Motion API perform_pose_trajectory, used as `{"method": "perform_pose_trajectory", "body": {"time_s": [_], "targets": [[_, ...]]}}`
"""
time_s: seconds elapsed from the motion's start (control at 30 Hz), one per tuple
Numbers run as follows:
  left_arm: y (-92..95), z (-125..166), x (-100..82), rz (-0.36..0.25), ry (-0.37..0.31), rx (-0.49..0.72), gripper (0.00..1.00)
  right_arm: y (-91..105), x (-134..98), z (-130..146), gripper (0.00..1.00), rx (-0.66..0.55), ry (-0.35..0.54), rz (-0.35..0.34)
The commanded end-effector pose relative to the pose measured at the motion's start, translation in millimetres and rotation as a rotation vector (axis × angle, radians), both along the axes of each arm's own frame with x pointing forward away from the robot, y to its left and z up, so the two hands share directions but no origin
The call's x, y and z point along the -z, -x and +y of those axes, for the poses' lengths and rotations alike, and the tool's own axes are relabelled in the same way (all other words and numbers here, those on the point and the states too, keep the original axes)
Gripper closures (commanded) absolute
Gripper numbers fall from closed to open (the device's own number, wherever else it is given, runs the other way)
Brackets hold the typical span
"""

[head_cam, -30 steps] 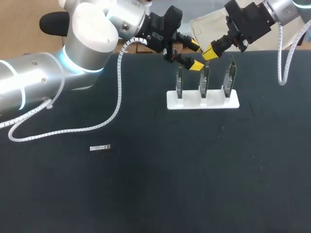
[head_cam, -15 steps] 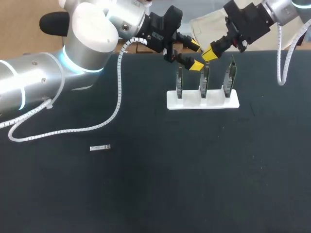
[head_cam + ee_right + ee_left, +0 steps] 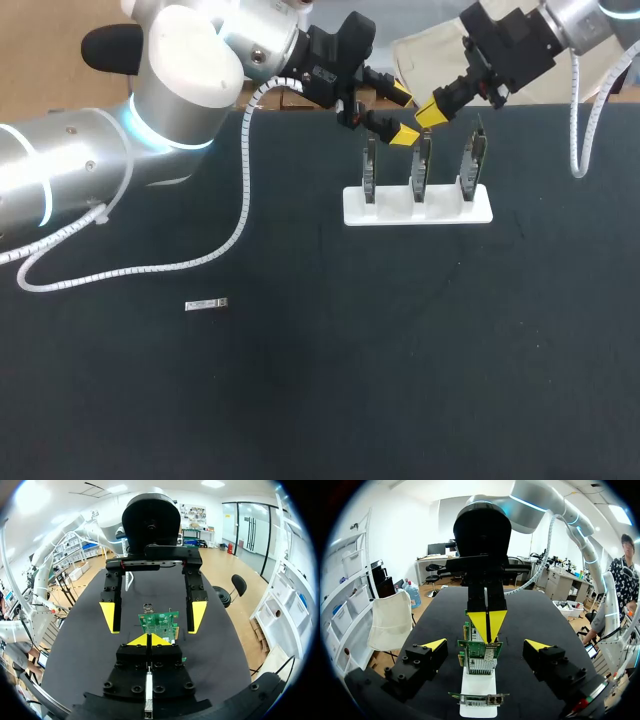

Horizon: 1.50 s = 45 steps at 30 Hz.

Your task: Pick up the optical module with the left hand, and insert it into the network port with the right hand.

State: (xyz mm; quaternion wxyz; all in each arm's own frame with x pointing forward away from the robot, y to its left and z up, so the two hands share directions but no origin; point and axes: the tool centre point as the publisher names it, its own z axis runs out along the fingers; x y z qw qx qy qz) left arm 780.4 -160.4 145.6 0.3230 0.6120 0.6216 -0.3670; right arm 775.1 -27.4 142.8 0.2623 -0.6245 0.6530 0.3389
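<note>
Judging by the black desk (image 3: 400, 380), nothing seems done yet. At the far white holder (image 3: 418, 208) of upright network cards (image 3: 420, 165), the left end effector (image 3: 402, 115) hangs spread wide, and the right end effector (image 3: 430, 108) has its tips pressed together, apparently empty. The optical module (image 3: 206, 304) lies flat at the near left, well apart from both, so pick-up and insertion are both left to do.

Optical module (image 3: 207, 304) too small for detail.

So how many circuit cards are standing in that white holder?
3, upright in a row in the white holder: left card, middle card, right card. None seems hidden.
</note>
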Motion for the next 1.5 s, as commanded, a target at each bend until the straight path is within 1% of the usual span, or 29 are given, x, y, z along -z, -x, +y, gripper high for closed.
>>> {"method": "perform_pose_trajectory", "body": {"time_s": [0.03,0.87,1.1,1.23,1.4,1.5], "targets": [[-2.5,-0.9,-0.5,0.003,-0.005,0.004,0.0,-0.8,4.4,0.3,1.0,-0.002,-0.001,0.006],[-2.5,-0.9,-0.5,0.003,-0.005,0.004,0.0,1.5,11.2,-2.0,1.0,0.003,0.008,0.019],[-2.5,-0.9,-0.5,0.003,-0.005,0.004,0.0,-0.6,-7.8,-1.3,1.0,0.009,-0.047,0.001],[-2.5,-0.9,-0.5,0.003,-0.005,0.004,0.0,-4.0,-23.1,-4.4,1.0,0.01,-0.081,-0.027],[-2.5,-0.9,-0.5,0.003,-0.005,0.004,0.0,-8.1,-39.0,-15.4,1.0,0.027,-0.118,-0.038],[-2.5,-0.9,-0.5,0.003,-0.005,0.004,0.0,-9.8,-47.0,-27.2,1.0,0.047,-0.145,-0.027]]}}
